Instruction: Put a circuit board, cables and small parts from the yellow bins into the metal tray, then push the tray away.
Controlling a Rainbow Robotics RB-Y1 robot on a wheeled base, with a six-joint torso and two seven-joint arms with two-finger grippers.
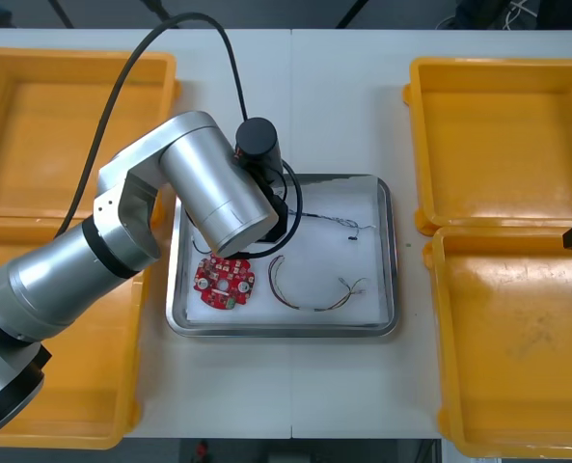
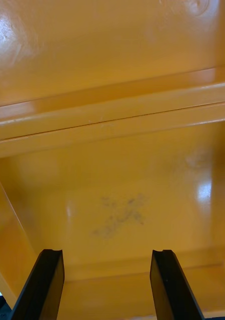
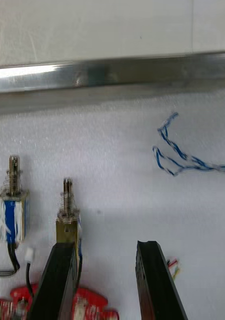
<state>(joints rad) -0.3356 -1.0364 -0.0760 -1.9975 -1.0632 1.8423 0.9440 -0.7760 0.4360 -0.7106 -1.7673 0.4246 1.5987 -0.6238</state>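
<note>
The metal tray [image 1: 390, 253] sat mid-bench [image 1: 343, 87], white inside, holding the red circuit board [image 1: 224, 282], a red and yellow cable [image 1: 310, 309], a blue and white cable [image 3: 192, 162] and two small metal parts [image 3: 12, 215]. The left hand [image 3: 105, 247] hung inside the tray over its left half, fingers apart with nothing between them, one finger just beside the nearer part (its pin pointing at the far rim). That rim lay straight ahead of the fingertips, so this arm looked better placed to push the tray away. It reached in slantwise over a left yellow bin [image 1: 93, 376], wrist turned down. The right hand [image 2: 106, 252], fingers apart and empty, waited over a bare right yellow bin [image 1: 517, 338].
</note>
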